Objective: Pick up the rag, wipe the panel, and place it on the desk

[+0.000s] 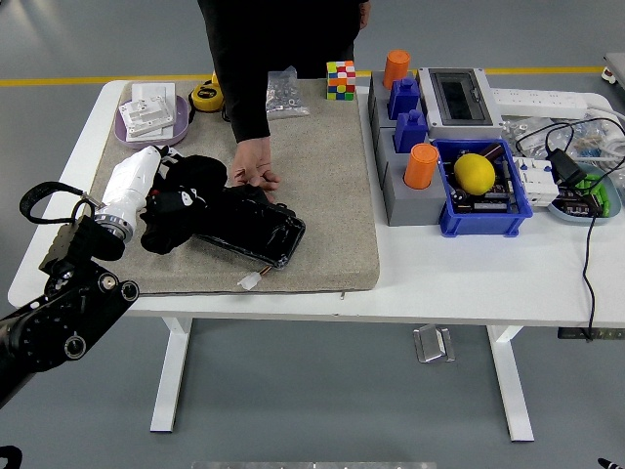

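Rag (181, 200), black and bunched, gripped in the left robot hand (168, 203) and pressed onto the left end of the dark glossy panel (256, 230). Fingers hard to separate from the dark cloth (black on black), yet clearly closed around it, not lying loose. Panel flat and slightly angled on the beige mat (322, 186), probably laid there for a soft, non-slip base under the wiping. Steadied at its far edge by a person's hand (254, 176), reaching down from the far side of the white tabletop (459, 264), apparently to stop the panel sliding under the rag's push. Wiping stage by the look of it: rag already lifted and on the panel, most of the glossy surface toward the right end not covered, placing on the tabletop not yet done. Right robot hand out of view. Clutter kept well apart from the work: purple tray (127, 134) with white parts behind the arm, Rubik's cube (341, 79) at the mat's far edge, blue bin (483, 191) holding a yellow lemon-like ball (475, 173) off to the right. Small white connector (247, 283) just beside the panel's near edge, worth avoiding with a sweep.
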`<state>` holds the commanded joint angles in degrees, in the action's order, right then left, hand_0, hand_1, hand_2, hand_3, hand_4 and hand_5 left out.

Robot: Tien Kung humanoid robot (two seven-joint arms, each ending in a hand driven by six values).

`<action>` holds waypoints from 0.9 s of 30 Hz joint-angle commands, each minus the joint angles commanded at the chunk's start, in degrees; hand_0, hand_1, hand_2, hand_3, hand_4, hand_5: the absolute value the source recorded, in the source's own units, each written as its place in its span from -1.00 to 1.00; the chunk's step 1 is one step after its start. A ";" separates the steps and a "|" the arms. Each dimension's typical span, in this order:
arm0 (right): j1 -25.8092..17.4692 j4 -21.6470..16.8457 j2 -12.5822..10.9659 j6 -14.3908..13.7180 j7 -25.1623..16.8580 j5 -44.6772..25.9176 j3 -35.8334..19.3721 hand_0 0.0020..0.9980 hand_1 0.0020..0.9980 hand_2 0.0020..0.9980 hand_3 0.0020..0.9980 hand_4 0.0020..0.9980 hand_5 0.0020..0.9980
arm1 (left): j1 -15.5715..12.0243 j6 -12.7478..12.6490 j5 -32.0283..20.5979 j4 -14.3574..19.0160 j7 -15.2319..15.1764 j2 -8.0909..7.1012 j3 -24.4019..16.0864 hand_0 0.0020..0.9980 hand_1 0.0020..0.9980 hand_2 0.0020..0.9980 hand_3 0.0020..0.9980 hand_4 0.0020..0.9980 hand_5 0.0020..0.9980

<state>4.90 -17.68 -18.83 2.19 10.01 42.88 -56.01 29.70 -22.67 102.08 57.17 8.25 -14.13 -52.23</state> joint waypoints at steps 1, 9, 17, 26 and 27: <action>-0.01 -0.01 0.01 0.01 -0.01 0.00 0.02 0.42 0.17 0.30 0.15 0.99 0.05 | 0.02 0.00 -0.11 0.30 0.10 0.01 0.23 -0.57 -0.69 -0.06 -0.34 -0.37 -1.00; -0.11 -0.07 -0.09 0.03 -0.06 0.03 -0.04 0.42 0.17 0.30 0.15 0.99 0.06 | 0.42 0.13 -0.42 1.28 0.83 0.45 3.69 -0.57 -0.69 -0.05 -0.34 -0.37 -1.00; -0.03 0.03 -0.34 0.19 0.03 -0.13 0.04 0.41 0.17 0.30 0.15 1.00 0.06 | 1.12 0.22 -1.09 3.10 1.26 0.63 7.70 -0.58 -0.69 -0.05 -0.34 -0.36 -1.00; 0.18 -0.01 -0.59 0.25 0.09 -0.28 0.19 0.42 0.17 0.30 0.15 1.00 0.06 | 2.05 0.27 -2.37 5.15 1.61 0.72 11.85 -0.58 -0.69 -0.05 -0.34 -0.36 -1.00; 0.19 0.01 -0.62 0.27 0.10 -0.28 0.19 0.42 0.17 0.30 0.15 1.00 0.06 | 2.10 0.25 -2.56 5.32 1.64 0.75 12.37 -0.58 -0.69 -0.05 -0.34 -0.36 -1.00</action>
<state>5.08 -17.66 -19.45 2.47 10.11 42.60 -55.82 31.80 -22.42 99.52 62.49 9.89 -13.38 -39.86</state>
